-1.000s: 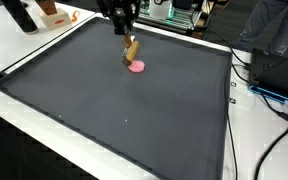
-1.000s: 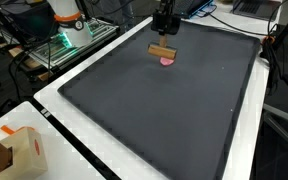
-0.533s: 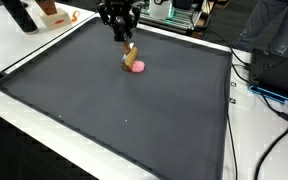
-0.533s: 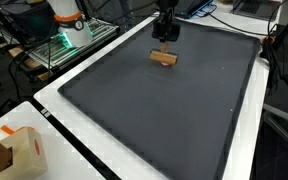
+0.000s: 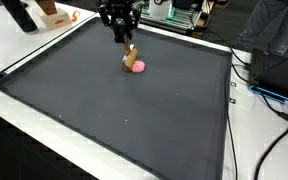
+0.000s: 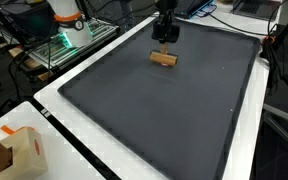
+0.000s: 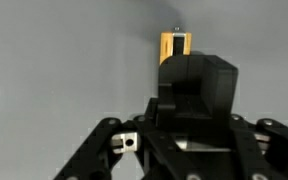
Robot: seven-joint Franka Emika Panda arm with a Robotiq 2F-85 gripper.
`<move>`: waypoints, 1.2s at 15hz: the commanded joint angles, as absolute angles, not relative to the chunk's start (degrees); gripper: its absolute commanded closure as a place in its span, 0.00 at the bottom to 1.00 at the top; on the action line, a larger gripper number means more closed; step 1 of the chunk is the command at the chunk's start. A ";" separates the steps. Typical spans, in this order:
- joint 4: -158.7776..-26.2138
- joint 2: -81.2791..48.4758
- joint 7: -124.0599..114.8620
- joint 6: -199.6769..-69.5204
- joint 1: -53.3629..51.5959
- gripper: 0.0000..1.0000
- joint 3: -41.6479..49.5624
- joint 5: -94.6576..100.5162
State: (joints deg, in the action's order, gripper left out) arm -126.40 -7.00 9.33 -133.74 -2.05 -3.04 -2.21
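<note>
In an exterior view the claw (image 5: 120, 36) hangs at the upper middle of the frame with its fingers spread apart, holding a wooden roller by its handle. Just below it the roller's head shows beside one small pink piece (image 5: 138, 67), which is on the single dark mat (image 5: 134, 125) that covers the white counter (image 5: 24, 45). In an exterior view from another side the claw (image 6: 164, 36) hovers near the top, gripping the handle of the roller, whose head is just beneath it over the far end of the mat (image 6: 154, 115). The pink piece cannot be made out there. In the wrist view the claw's black body fills the lower middle with its links splayed to both sides, and the roller's head shows above it, upper middle, over grey mat.
</note>
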 commanded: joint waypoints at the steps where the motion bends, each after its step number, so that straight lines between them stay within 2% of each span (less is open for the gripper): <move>1: -128.21 -7.27 8.36 -135.23 -2.32 0.76 -3.40 -2.91; 18: -128.66 -9.30 8.49 -135.94 -3.24 0.76 -5.16 -4.72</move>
State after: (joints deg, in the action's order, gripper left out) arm -126.72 -7.25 9.04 -134.04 -2.31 -4.10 -2.21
